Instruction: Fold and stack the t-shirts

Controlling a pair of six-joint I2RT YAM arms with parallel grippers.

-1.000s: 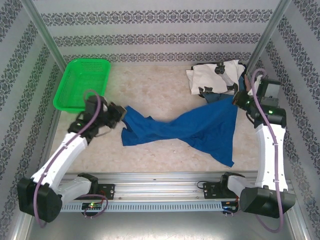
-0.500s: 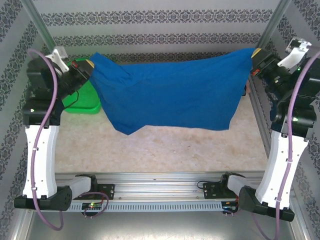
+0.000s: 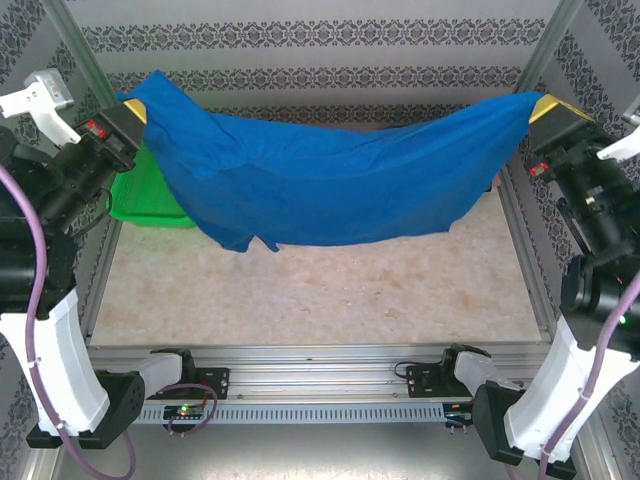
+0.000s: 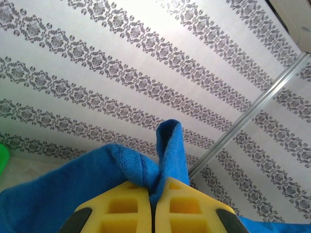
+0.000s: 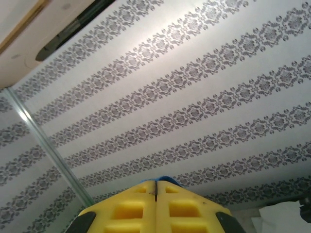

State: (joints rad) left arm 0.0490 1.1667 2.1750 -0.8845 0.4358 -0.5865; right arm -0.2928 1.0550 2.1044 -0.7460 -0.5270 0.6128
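Top external: left claw (image 3: 133,110) and right claw (image 3: 537,103) grip the blue t-shirt (image 3: 330,185), partly masking the green basket (image 3: 140,200).

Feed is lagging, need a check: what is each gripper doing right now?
Left gripper: closed on the blue shirt.
Right gripper: closed on the same shirt.

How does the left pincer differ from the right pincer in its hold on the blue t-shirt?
The left pincer has a tall fold of the blue t-shirt sticking out beyond it; the right pincer shows just a sliver of blue there. The cloth hangs deep near the left pincer and narrows toward the right pincer. Both are shut on the shirt, holding it spread above the table.
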